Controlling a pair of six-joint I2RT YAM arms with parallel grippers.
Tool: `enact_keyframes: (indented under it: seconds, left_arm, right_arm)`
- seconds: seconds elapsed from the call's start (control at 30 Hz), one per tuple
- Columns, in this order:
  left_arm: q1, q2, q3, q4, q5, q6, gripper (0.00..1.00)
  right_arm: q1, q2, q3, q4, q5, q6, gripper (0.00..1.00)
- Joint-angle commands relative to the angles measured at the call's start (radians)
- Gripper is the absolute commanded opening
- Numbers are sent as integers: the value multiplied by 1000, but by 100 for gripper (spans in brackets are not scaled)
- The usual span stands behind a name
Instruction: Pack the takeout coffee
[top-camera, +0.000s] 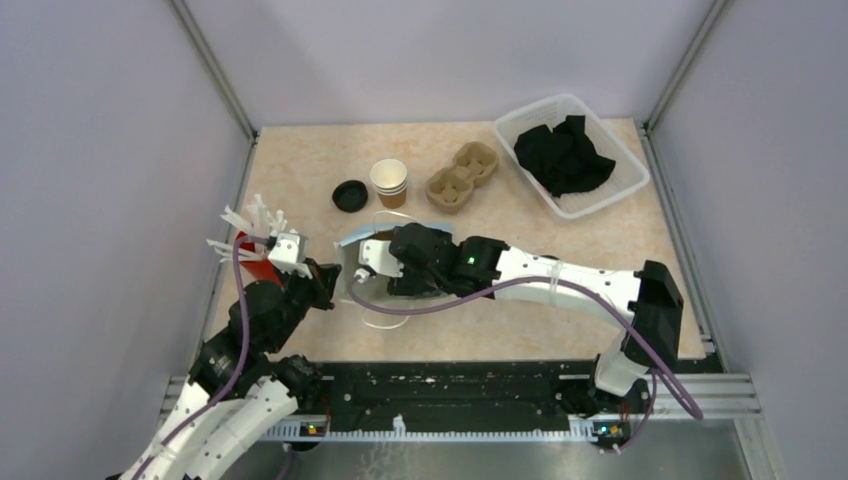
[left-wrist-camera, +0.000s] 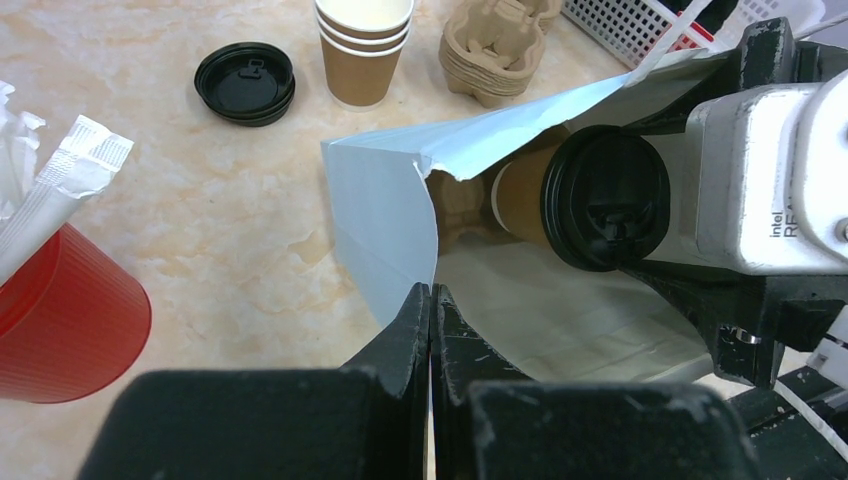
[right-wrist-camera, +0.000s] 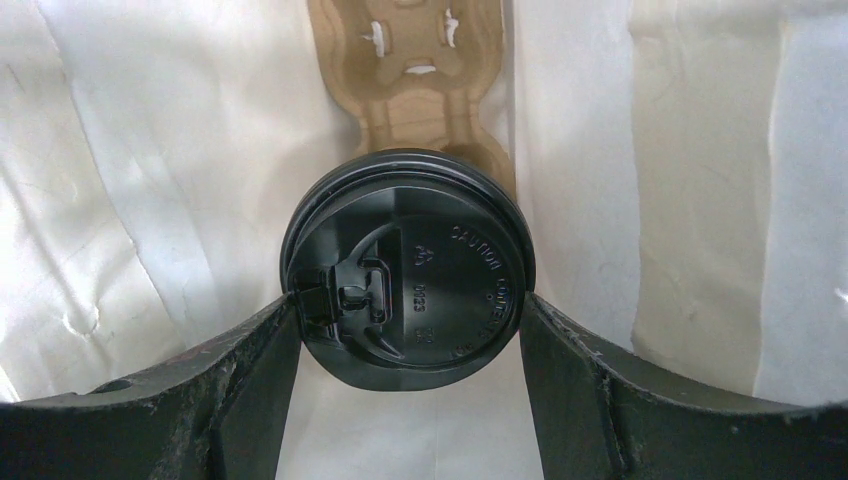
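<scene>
A white paper bag (left-wrist-camera: 385, 215) stands upright with its mouth open upward. My left gripper (left-wrist-camera: 430, 300) is shut on the bag's near rim. A kraft-brown cup of takeout coffee (left-wrist-camera: 520, 190) with a black lid (right-wrist-camera: 410, 265) sits in the bag's mouth, and my right gripper (right-wrist-camera: 410, 310) is shut on it at the lid's sides. Deeper in the bag lies a brown cardboard carrier (right-wrist-camera: 420, 70). A stack of open kraft cups (top-camera: 389, 182) stands behind the bag, with a loose black lid (top-camera: 350, 195) to its left.
A red cup of white wrapped sticks (top-camera: 255, 255) stands right beside my left gripper. Stacked cardboard carriers (top-camera: 463, 176) lie right of the open cups. A white mesh basket (top-camera: 625, 190) with black cloth sits at the back right.
</scene>
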Motion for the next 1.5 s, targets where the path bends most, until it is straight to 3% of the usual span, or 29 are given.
enact_keyframes:
  seconds: [0.0, 0.3, 0.5, 0.77, 1.47]
  left_arm:
    - [1, 10, -11, 42, 2, 22, 0]
    - [2, 79, -15, 65, 30, 54, 0]
    - [0, 65, -26, 70, 50, 59, 0]
    - [1, 71, -26, 74, 71, 67, 0]
    - [0, 71, 1, 86, 81, 91, 0]
  right_arm:
    - [-11, 3, -2, 63, -62, -23, 37]
    - [-33, 61, 64, -5, -3, -33, 37]
    - [-56, 13, 10, 78, 61, -59, 37]
    - [-90, 27, -17, 160, 14, -94, 37]
    - [-135, 99, 56, 154, -126, -185, 41]
